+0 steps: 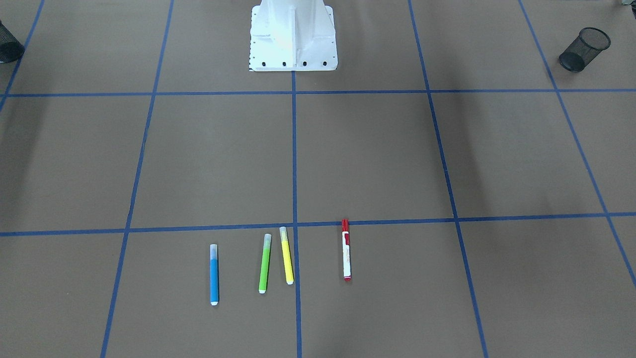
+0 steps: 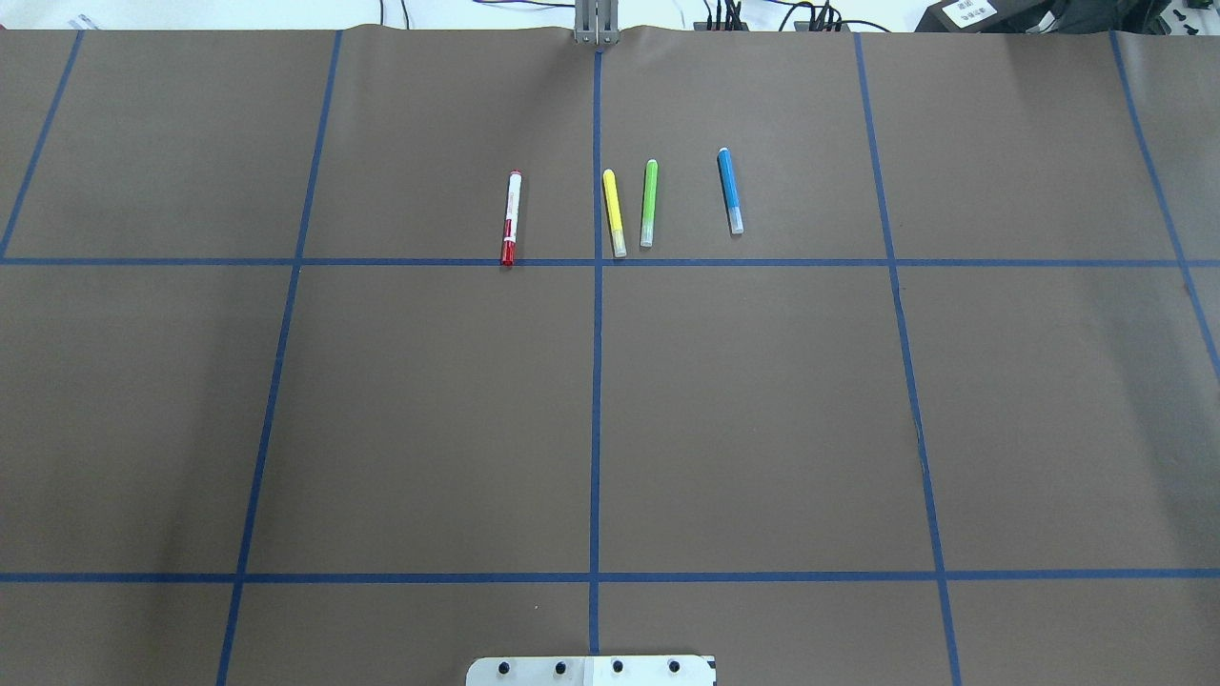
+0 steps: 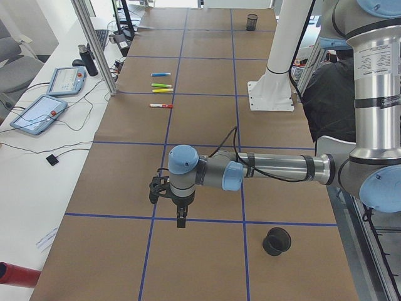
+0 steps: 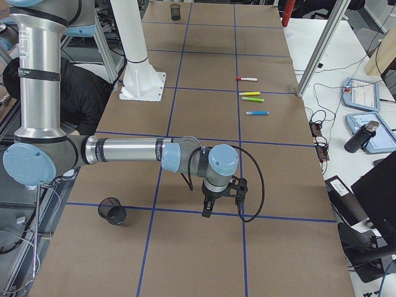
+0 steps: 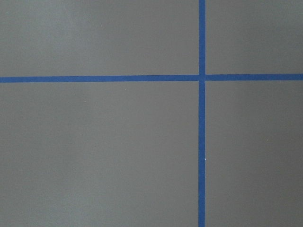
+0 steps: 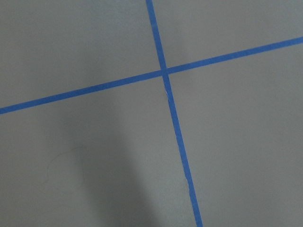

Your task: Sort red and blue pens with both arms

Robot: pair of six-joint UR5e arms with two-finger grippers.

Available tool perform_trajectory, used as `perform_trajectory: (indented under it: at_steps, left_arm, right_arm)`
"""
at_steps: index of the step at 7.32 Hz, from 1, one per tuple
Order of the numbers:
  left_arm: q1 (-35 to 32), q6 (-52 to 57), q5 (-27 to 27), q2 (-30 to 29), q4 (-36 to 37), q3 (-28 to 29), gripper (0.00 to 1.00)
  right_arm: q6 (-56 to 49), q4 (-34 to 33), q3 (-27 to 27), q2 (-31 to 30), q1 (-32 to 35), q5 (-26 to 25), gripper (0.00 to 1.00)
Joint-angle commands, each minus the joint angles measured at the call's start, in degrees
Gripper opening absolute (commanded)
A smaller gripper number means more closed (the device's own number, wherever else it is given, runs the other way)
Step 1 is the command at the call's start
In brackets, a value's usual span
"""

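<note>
The red pen (image 1: 346,251) (image 2: 511,217), white-barrelled with a red cap, lies on the brown table across from the robot's base. Further along the same row lies the blue pen (image 1: 214,273) (image 2: 730,191). Neither arm reaches into the overhead or front-facing views. In the exterior left view my left gripper (image 3: 180,216) hangs over a tape crossing, far from the pens (image 3: 161,106). The exterior right view shows my right gripper (image 4: 207,210) likewise high over the table's other end. For both grippers I cannot tell whether they are open or shut. Both wrist views show only table and tape.
A green marker (image 1: 265,263) and a yellow marker (image 1: 286,255) lie between the two pens. A black mesh cup (image 1: 584,48) (image 3: 276,241) stands near my left gripper, another (image 1: 7,44) (image 4: 112,210) near my right. The white pedestal (image 1: 293,37) stands mid-table. A person (image 4: 74,86) sits behind it.
</note>
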Motion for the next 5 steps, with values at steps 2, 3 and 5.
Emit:
perform_trajectory:
  at_steps: [2, 3, 5]
  left_arm:
    - [0.00, 0.00, 0.00, 0.00, -0.17, 0.18, 1.00]
    - [0.00, 0.00, 0.00, 0.00, -0.35, 0.27, 1.00]
    - [-0.09, 0.00, 0.09, 0.00, -0.18, -0.08, 1.00]
  right_arm:
    - [-0.13, 0.09, 1.37, -0.34, 0.11, -0.05, 1.00]
    - [-0.22, 0.09, 1.37, -0.35, 0.11, -0.05, 1.00]
    - [-0.04, 0.09, 2.24, -0.26, 0.11, 0.22, 1.00]
